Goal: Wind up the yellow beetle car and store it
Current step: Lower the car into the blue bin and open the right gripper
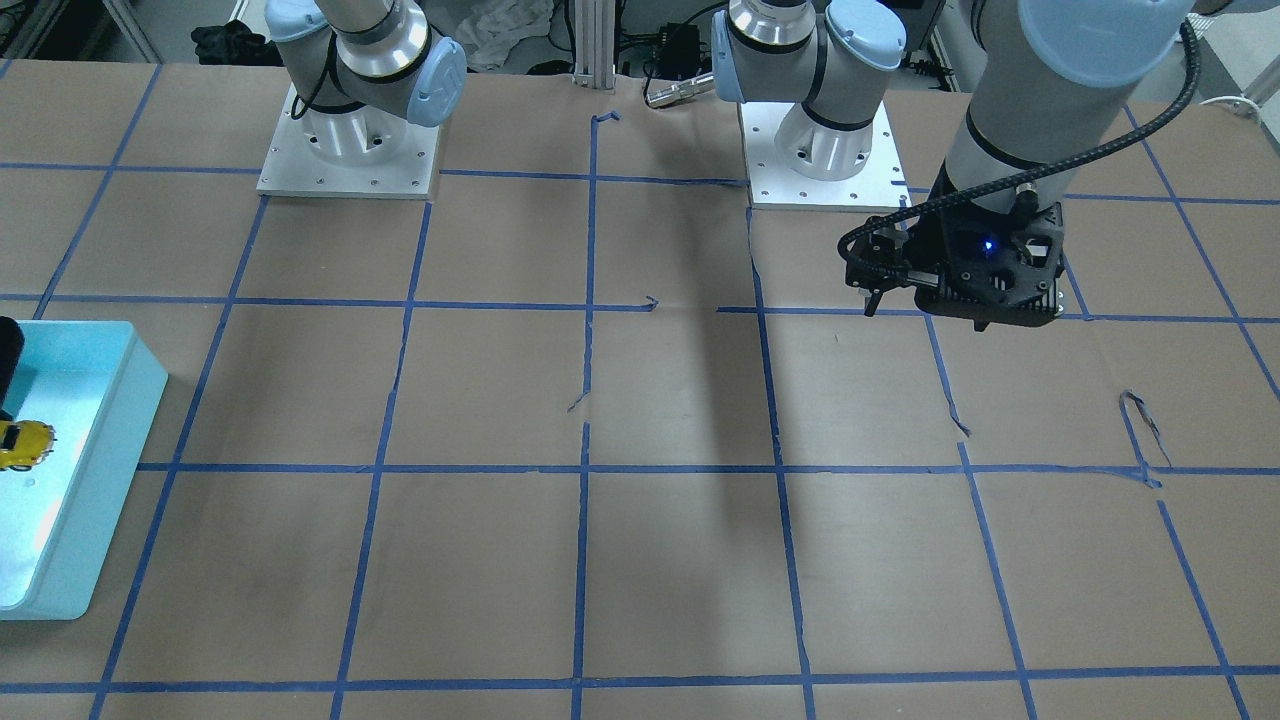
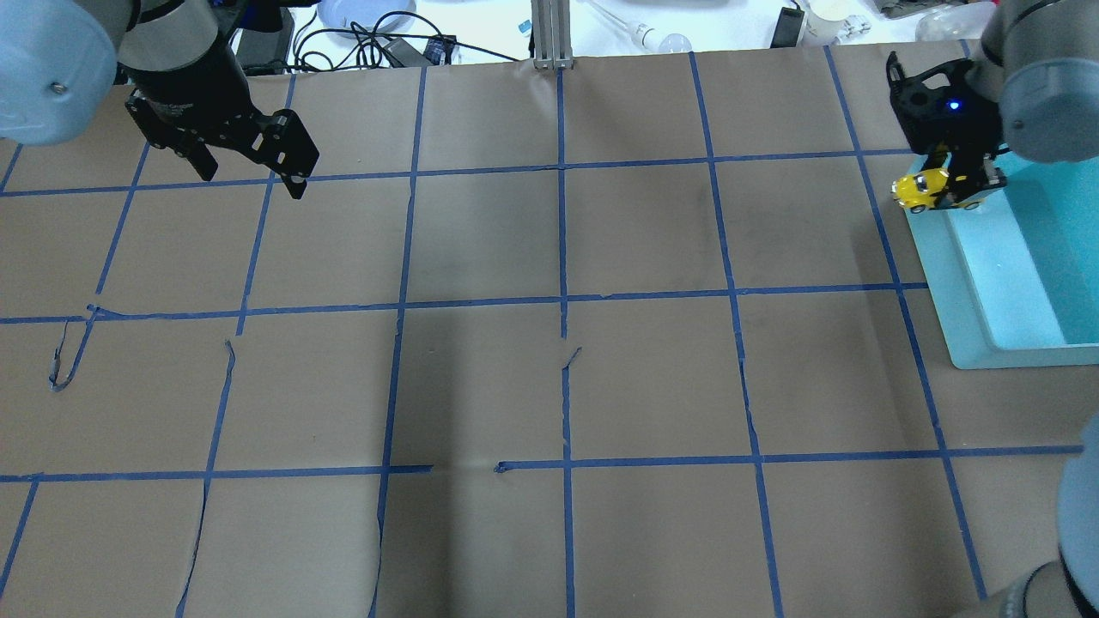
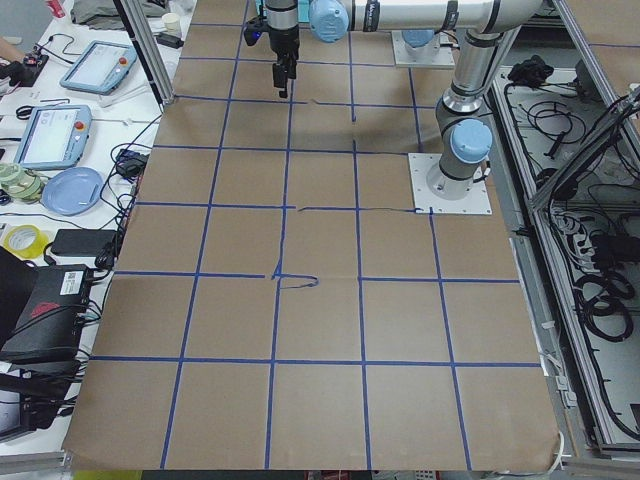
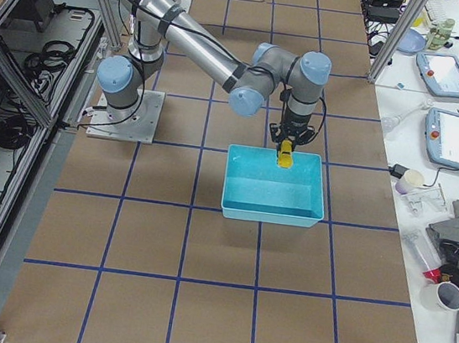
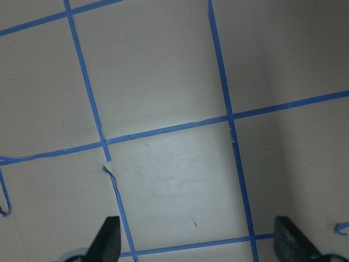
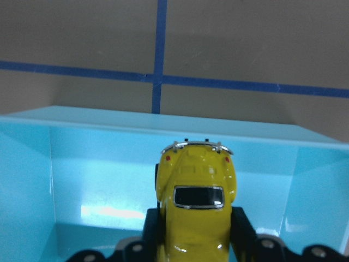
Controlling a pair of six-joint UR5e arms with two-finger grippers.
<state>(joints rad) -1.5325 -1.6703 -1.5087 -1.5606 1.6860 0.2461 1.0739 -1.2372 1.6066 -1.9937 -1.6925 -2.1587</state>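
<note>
The yellow beetle car (image 2: 920, 190) is held between the fingers of my right gripper (image 2: 944, 182), which is shut on it. It hangs over one end of the light-blue bin (image 2: 966, 292), just inside the rim. In the right wrist view the car (image 6: 197, 202) is held level, one end toward the top of the picture. It also shows at the left edge of the front view (image 1: 25, 442) and in the right side view (image 4: 285, 154). My left gripper (image 2: 251, 176) is open and empty above the bare table; its fingertips (image 5: 109, 240) stand wide apart.
The table is brown paper marked with a grid of blue tape (image 2: 562, 300), torn and lifted in places (image 2: 60, 369). The arm bases (image 1: 345, 150) stand at the robot side. Cables and small items (image 2: 378, 34) lie beyond the far edge.
</note>
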